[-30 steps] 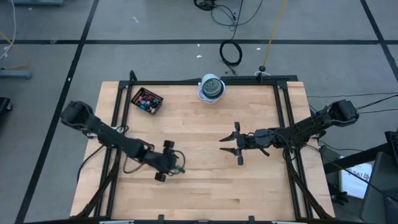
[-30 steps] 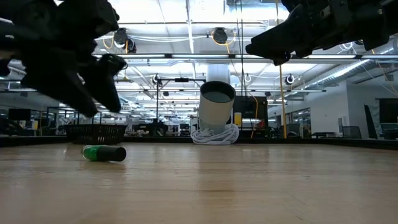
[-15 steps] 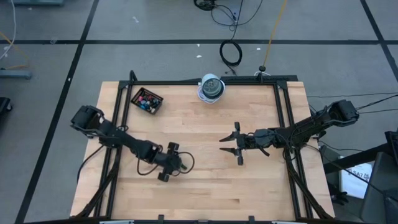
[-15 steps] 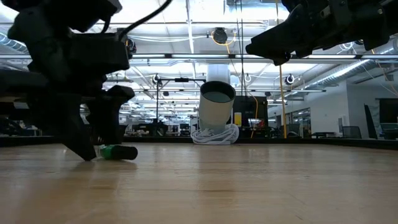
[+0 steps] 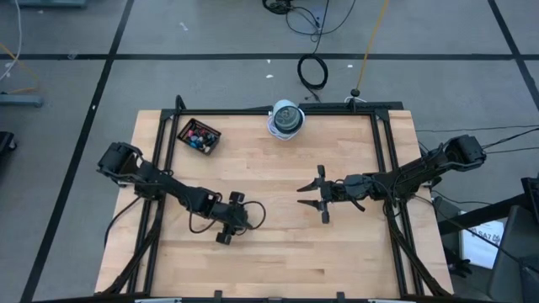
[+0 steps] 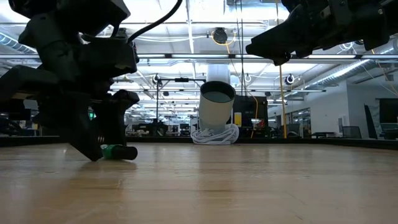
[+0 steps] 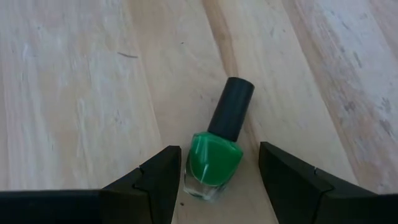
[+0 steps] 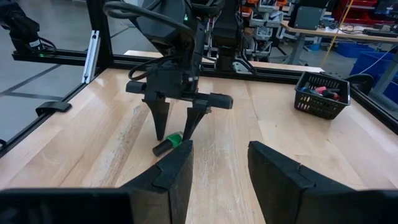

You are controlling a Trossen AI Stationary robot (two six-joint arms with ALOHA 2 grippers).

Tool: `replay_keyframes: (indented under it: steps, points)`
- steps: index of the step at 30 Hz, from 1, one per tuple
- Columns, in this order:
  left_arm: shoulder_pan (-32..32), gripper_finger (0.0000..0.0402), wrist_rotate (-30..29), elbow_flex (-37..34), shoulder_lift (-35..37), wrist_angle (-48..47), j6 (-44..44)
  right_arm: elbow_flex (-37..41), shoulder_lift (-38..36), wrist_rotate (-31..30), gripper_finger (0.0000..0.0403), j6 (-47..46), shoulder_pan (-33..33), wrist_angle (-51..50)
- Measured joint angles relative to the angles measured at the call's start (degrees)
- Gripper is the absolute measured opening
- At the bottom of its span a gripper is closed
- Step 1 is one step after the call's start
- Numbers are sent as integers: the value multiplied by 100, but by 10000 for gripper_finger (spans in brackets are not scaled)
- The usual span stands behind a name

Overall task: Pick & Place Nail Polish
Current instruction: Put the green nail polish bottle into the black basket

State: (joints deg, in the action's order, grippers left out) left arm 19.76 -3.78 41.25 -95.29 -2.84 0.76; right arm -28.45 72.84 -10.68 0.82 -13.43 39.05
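Nail polish, 1 green bottle (image 7: 213,163) with a squarish glass body and a smooth black cylindrical cap, lies on its side on the pale, grainy wooden bench (image 5: 278,252), and I see it sitting between the 2 dark fingers of my left tool (image 5: 231,219). From the left wrist camera the fingers (image 7: 155,180) flank the bottle's body on both sides with bare wood showing between each pad and the glass, so I read that tool as released and spread, lowered down around the bottle with its tips at the bench surface. More bottles lie in a small black mesh basket (image 5: 200,137) at the far left corner of the bench, well apart from the green one; I can make out pink and red among them. My right tool (image 5: 313,196) hangs above the middle of the bench, clear of the wood, its angular black fingers parted and gripping nothing. At the far edge stands a white cylinder (image 5: 287,119) with a white cable coiled around its base.
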Motion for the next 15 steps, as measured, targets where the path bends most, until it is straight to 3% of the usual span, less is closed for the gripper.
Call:
replay_keyframes:
  steps: [9, 15]
  points:
    - [-23, 211, -46, 0, 0, -24, 96, 0, 0, 0, 146, -9, 0, -30]
    - [-23, 154, -183, 0, 0, -64, 103, 0, 0, 0, 146, -11, -2, -28]
